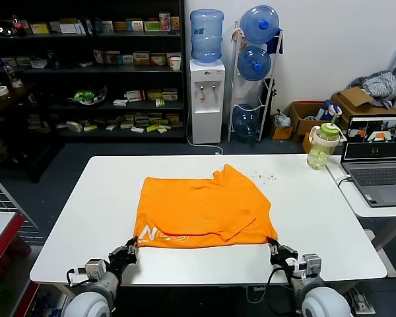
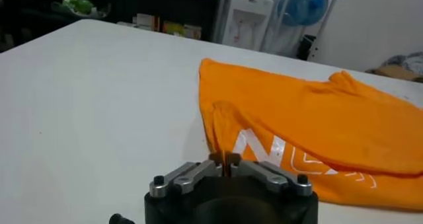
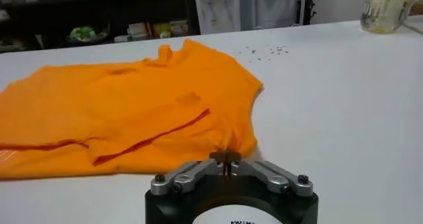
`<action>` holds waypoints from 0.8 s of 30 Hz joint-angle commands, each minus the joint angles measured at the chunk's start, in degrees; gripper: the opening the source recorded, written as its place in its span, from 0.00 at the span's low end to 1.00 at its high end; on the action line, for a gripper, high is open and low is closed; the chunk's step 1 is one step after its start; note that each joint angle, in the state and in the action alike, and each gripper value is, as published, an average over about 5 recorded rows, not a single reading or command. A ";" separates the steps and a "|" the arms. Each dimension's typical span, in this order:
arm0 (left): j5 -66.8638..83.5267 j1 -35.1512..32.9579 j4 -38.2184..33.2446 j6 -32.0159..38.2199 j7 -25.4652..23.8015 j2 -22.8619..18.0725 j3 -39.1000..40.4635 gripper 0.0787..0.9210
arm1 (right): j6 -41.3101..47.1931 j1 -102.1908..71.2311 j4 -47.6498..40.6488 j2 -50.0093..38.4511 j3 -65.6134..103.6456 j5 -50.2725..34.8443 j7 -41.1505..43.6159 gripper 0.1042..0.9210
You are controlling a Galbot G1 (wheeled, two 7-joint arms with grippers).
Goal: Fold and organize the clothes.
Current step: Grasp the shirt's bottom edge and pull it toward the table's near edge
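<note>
The orange T-shirt (image 1: 201,208) lies folded on the white table (image 1: 317,211), with white lettering (image 1: 160,234) along its near left edge. My left gripper (image 1: 131,247) is shut on the shirt's near left corner; in the left wrist view the gripper (image 2: 225,159) pinches orange fabric (image 2: 310,133). My right gripper (image 1: 275,247) is shut on the near right corner; in the right wrist view the gripper (image 3: 225,159) pinches the shirt (image 3: 132,106). Both corners sit near the table's front edge.
A green-lidded bottle (image 1: 323,145) and a laptop (image 1: 377,162) stand at the right, the laptop on a side desk. Small dark specks (image 1: 264,176) lie behind the shirt. Shelves (image 1: 86,66), a water dispenser (image 1: 206,79) and cardboard boxes (image 1: 310,115) stand beyond the table.
</note>
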State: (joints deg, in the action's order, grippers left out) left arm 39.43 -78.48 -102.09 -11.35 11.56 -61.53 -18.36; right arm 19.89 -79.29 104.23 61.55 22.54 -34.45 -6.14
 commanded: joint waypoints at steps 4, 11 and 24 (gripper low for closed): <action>3.44 -2.95 -5.94 -0.65 2.18 3.10 -1.52 0.01 | 0.57 -3.56 5.88 -3.49 3.45 -5.02 -2.10 0.02; 7.67 -8.79 -11.61 -2.05 5.59 7.43 -3.13 0.01 | 1.90 -10.77 11.47 -6.71 6.83 -6.54 -3.16 0.02; 10.71 -17.99 -20.37 -5.15 10.83 8.43 -2.57 0.02 | 3.60 -24.54 18.71 -7.22 12.33 -4.82 -4.39 0.02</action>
State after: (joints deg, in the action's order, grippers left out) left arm 48.12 -91.17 -117.08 -15.37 19.96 -54.43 -20.67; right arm 22.63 -95.34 118.26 55.29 31.85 -39.55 -9.88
